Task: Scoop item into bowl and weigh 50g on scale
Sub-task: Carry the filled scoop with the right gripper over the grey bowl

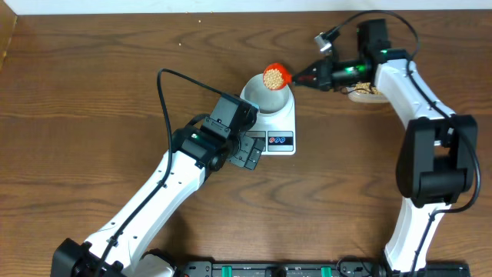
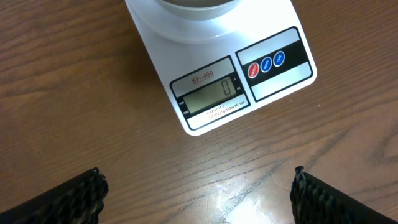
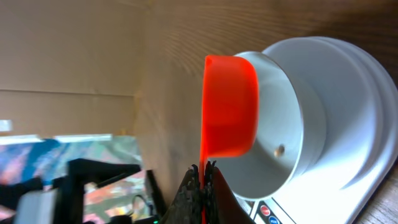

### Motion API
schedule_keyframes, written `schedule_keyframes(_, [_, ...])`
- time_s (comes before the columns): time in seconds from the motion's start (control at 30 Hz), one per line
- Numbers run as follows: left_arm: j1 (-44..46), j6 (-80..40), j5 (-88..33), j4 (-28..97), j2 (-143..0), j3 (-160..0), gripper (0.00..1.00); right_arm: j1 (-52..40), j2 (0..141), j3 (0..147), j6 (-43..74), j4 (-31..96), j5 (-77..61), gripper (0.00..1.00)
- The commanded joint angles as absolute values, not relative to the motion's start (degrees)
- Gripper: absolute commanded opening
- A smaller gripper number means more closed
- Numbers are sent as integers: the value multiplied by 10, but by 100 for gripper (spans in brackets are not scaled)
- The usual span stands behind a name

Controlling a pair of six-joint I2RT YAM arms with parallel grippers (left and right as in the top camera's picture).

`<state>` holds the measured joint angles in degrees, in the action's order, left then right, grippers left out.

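An orange scoop (image 1: 276, 75) heaped with tan beans (image 1: 273, 77) hangs over the far rim of the white bowl (image 1: 270, 98). My right gripper (image 1: 298, 77) is shut on the scoop's handle. In the right wrist view the scoop (image 3: 230, 106) is seen edge-on beside the bowl (image 3: 298, 93), and a single bean (image 3: 280, 150) lies inside; the gripper (image 3: 203, 173) pinches the thin handle. The bowl stands on the white scale (image 1: 280, 123). My left gripper (image 1: 247, 154) stands open at the scale's front left. In its view the scale (image 2: 273, 87) shows its display (image 2: 214, 96) reading 0, and the gripper (image 2: 199, 199) holds nothing.
Behind my right arm a container with beans (image 1: 361, 93) is mostly hidden. A cable (image 1: 173, 85) loops over the wood table (image 1: 92, 100) left of the scale. The table's back edge meets a pale wall (image 1: 231, 6).
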<state>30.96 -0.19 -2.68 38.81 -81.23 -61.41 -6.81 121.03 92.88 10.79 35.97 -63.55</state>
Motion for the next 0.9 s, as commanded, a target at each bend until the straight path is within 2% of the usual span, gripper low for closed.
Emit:
schedule_keyframes(0.0, [308, -5, -25, 390, -817, -611, 96, -86, 1164, 930, 122, 359, -564, 2])
schedule_keyframes(0.47, [308, -5, -25, 390, -817, -611, 96, -152, 1096, 930, 108, 393, -384, 2])
schedule_keyframes(0.87, [308, -5, -25, 390, -817, -611, 96, -187, 1063, 930, 91, 409, -298, 2])
